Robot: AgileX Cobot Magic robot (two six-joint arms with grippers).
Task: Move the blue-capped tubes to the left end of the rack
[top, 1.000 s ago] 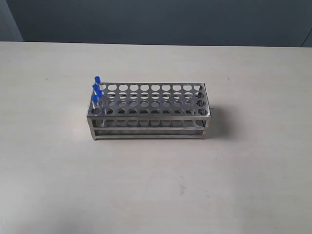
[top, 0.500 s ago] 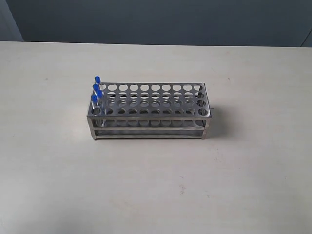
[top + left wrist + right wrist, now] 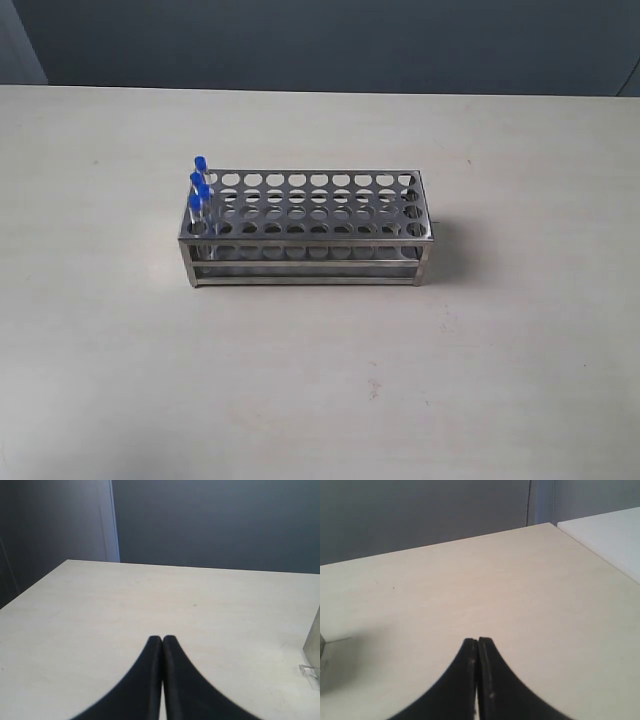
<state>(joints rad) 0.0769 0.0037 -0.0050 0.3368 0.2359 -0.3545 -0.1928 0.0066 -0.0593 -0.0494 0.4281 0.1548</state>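
On a pale tabletop (image 3: 300, 380), the left gripper (image 3: 162, 639) sits clenched, its two black fingers pressed tip to tip with nothing between them, poised over bare surface. Ahead of it and well clear of its fingertips, a metal corner of the rack (image 3: 312, 647) just enters the left wrist view. The blue-capped tubes (image 3: 200, 190) stand upright in the rack's end column, on the side where the left arm works, one behind another across the four rows, their caps rising above the perforated top plate. From there the rack (image 3: 310, 215) stretches away toward the right arm's side, the other holes in its plate open. The right gripper (image 3: 477, 641) is likewise closed on nothing, fingers meeting over bare tabletop; a grey sliver at the edge of the right wrist view may be the rack's far end, though too little shows to be sure. Neither gripper touches the rack or the tubes.
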